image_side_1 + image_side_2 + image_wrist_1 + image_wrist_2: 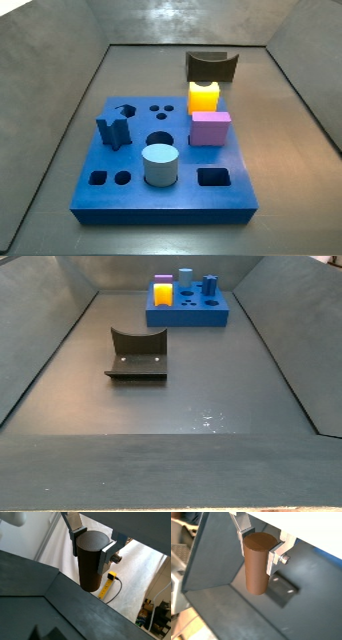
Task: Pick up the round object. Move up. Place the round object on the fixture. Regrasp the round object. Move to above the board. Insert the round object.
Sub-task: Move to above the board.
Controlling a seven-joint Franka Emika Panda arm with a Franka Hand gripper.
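Note:
The round object (pixel 92 567) (pixel 256 569), a reddish-brown cylinder peg, is held tilted between the fingers of my gripper (pixel 92 548) (pixel 261 548). The gripper is shut on the peg's upper end, high above the bin floor. The fixture (pixel 282 591) lies far below it on the floor. In both side views the fixture (pixel 210 68) (pixel 138 353) stands bare, its curved notch up, apart from the blue board (pixel 160 210) (pixel 187 319). Neither the gripper nor the peg shows in either side view.
On the board stand a pale teal cylinder (pixel 160 165), a yellow peg (pixel 203 96), a pink block (pixel 210 128) and a dark blue piece (pixel 112 130). Sloped grey bin walls (pixel 34 346) ring the floor. A black cable (pixel 110 582) lies outside the bin.

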